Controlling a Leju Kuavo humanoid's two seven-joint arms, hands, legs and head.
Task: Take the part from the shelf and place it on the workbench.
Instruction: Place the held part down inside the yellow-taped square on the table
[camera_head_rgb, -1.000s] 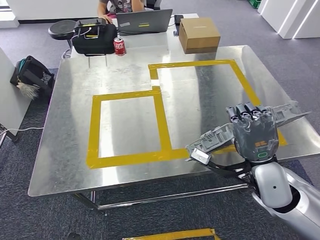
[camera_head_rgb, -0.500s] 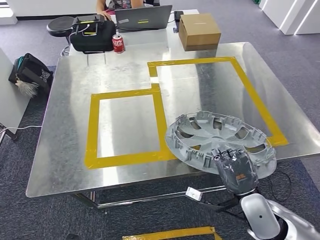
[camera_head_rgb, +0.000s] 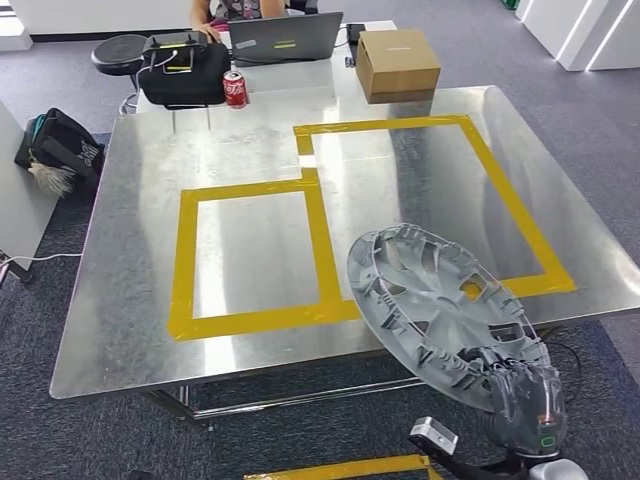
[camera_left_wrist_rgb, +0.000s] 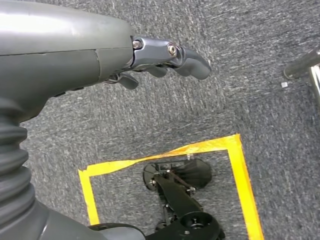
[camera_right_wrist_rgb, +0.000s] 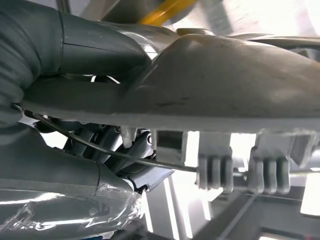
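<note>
**Hubcap held tilted over worktop's near edge, not yet set down**

Right hand (camera_head_rgb: 528, 405) grips the hubcap (camera_head_rgb: 441, 310) by its near rim, fingers wrapped on the edge. The right wrist view shows the rim (camera_right_wrist_rgb: 226, 85) clamped between thumb and fingers (camera_right_wrist_rgb: 124, 145). The hubcap is the part: grey plastic wheel cover, inner side up, steeply tilted. Its far rim sits over the worktop (camera_head_rgb: 249, 170), near the corner of the right tape square (camera_head_rgb: 513, 190); its near half hangs off the worktop's near edge. Contact with the worktop: cannot tell.

Left hand (camera_left_wrist_rgb: 166, 57) hangs over the carpet, holding nothing, fingers loosely extended, above a yellow tape outline (camera_left_wrist_rgb: 237, 175) on the floor.

Judged step: lifting and tilting up. Task is mostly done; release remains.

Risks:
- Released now, the hubcap probably tips off the worktop's near edge, since much of it overhangs.
- The grip is on one rim only, so the wide disc has leverage and could twist or slip in the fingers.
- A tilted set-down puts the far rim on slick metal first, so it may skid.
- It could end up straddling the tape instead of lying inside the square.

Writing: the red can (camera_head_rgb: 235, 90) at the worktop's far edge looks like a Coca-Cola can, though the script is too small to read. The cardboard box (camera_head_rgb: 398, 62), laptop (camera_head_rgb: 285, 38) and black case (camera_head_rgb: 185, 70) show no legible text.
</note>
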